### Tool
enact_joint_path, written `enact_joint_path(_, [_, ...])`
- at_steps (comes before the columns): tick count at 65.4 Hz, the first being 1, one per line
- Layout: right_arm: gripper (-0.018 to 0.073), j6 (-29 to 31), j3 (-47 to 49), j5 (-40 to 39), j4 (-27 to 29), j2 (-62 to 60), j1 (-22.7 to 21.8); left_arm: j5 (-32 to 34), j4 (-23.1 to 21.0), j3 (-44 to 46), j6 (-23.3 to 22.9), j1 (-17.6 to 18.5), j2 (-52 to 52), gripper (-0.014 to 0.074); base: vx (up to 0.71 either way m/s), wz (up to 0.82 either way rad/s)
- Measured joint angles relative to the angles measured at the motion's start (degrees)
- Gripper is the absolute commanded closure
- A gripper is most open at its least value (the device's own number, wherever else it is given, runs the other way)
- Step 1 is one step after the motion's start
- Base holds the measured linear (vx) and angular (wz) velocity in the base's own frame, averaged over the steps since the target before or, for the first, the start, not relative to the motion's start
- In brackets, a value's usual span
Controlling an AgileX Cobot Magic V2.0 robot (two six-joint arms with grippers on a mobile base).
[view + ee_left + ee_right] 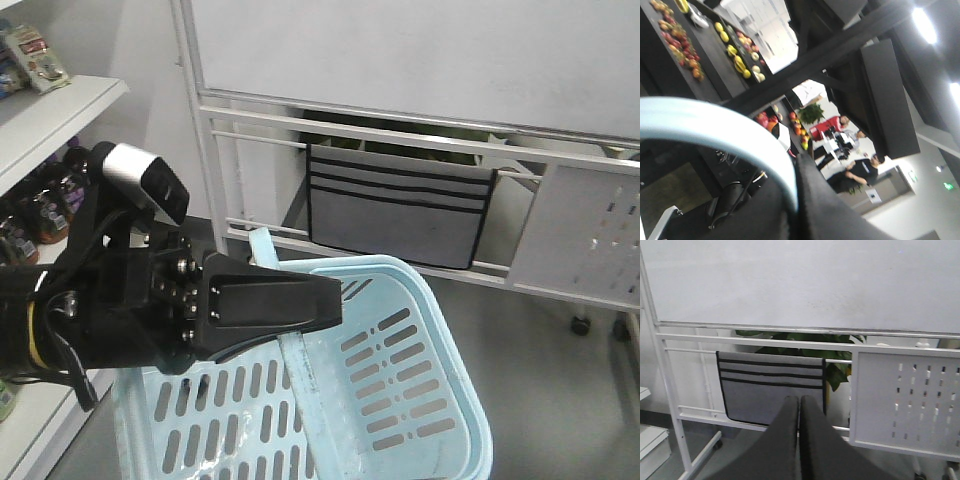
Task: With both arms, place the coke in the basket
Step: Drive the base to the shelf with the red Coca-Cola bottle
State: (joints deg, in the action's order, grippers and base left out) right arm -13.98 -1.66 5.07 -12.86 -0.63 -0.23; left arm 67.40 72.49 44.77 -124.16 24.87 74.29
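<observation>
White board panel (pixel 420 60) on its wheeled frame is filling the far side of the front view, with a grey fabric pocket organiser (pixel 400 215) hanging from its rails; none of that is bearing on the job. Below it the basket (pixel 465 385) is sitting open-topped, its slotted floor and walls showing bare wherever I am able to see them, though my own arm is hiding its far left corner. My left arm (pixel 90 300) is reaching in from the shelf (pixel 60 115) side, and the left gripper (pixel 330 300) is lying over the basket's far rim with its jaws drawn together around the raised handle (pixel 303 390). The left wrist view is showing that pale blue strip curving right up to one black finger (pixel 835 220), so I am judging this as a clenched hold on the handle, not on any bottle. My right gripper (pixel 799 402) is pointing at the board with its two fingers pressed flat together and nothing between them. The coke is not appearing in any view, neither in the basket nor in either gripper, and I am unable to pick it out among the small goods on the shelf. I am reading the task as barely begun: the basket is being held, while fetching the bottle and lowering it in are both left to do.
</observation>
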Motion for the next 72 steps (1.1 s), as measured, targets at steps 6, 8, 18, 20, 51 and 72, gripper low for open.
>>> enact_joint_path(6, [0.0564, 0.0, 0.0, 0.0, 0.0, 0.0, 0.0, 0.0, 0.0, 0.0, 0.0, 0.0, 0.0, 0.0603, 0.13, 0.44])
enact_joint_path(8, [0.0564, 0.0, 0.0, 0.0, 0.0, 0.0, 0.0, 0.0, 0.0, 0.0, 0.0, 0.0, 0.0, 0.0603, 0.12, 0.46])
enact_joint_path(18, [0.0564, 0.0, 0.0, 0.0, 0.0, 0.0, 0.0, 0.0, 0.0, 0.0, 0.0, 0.0, 0.0, 0.0603, 0.12, 0.48])
enact_joint_path(20, [0.0564, 0.0, 0.0, 0.0, 0.0, 0.0, 0.0, 0.0, 0.0, 0.0, 0.0, 0.0, 0.0, 0.0603, 0.12, 0.51])
enact_joint_path(51, [0.0564, 0.0, 0.0, 0.0, 0.0, 0.0, 0.0, 0.0, 0.0, 0.0, 0.0, 0.0, 0.0, 0.0603, 0.12, 0.53])
enact_joint_path(72, [0.0564, 0.0, 0.0, 0.0, 0.0, 0.0, 0.0, 0.0, 0.0, 0.0, 0.0, 0.0, 0.0, 0.0603, 0.11, 0.49])
